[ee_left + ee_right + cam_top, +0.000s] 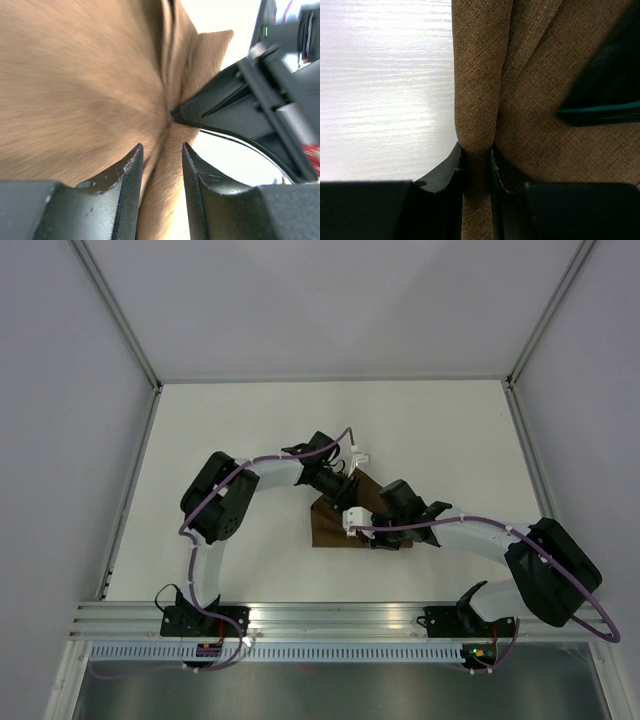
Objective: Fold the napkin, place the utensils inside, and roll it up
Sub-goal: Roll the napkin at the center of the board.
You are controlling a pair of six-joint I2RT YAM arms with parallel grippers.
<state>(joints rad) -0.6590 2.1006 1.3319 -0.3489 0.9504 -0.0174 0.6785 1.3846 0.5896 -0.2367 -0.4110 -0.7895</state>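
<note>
My right gripper (476,151) pinched a fold of matte, woven brown napkin (535,165), my left gripper (161,149) half-parted astride it, hold I couldn't tell

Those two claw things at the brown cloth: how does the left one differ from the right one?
The right gripper is shut on a raised fold of the napkin. The left gripper has its fingers apart, with cloth in the gap that does not look pinched. Seen from above, the left gripper reaches the napkin from its far side and the right gripper from the right. Both are dark, two-fingered and close together on the same napkin.
</note>
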